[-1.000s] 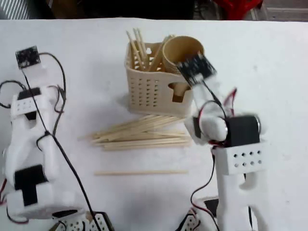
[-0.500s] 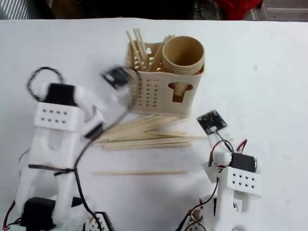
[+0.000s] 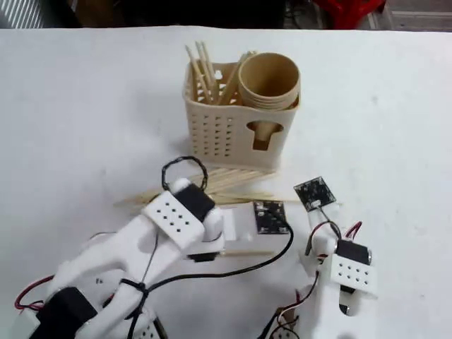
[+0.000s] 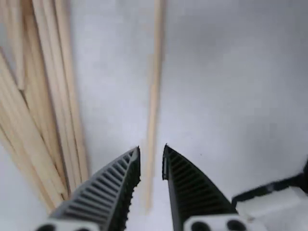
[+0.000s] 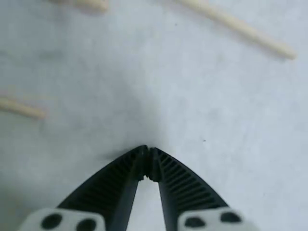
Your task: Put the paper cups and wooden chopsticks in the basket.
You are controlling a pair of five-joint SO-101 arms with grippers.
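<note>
The left gripper (image 4: pixel 151 156) has swung from the left side onto the lone chopstick (image 4: pixel 155 96) on the table (image 3: pixel 85 85), jaws narrowly parted astride its end, holding nothing, so it should close squarely and lift level; right gripper (image 5: pixel 147 156) pinched together, empty.

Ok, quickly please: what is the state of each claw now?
Left claw: open, jaws on either side of one chopstick.
Right claw: closed, holding nothing.

High: fixed overhead, looking down on whole table (image 3: pixel 395 106). Wrists: close above it, aimed down. Shared across all three: loose chopsticks (image 3: pixel 240 185).
</note>
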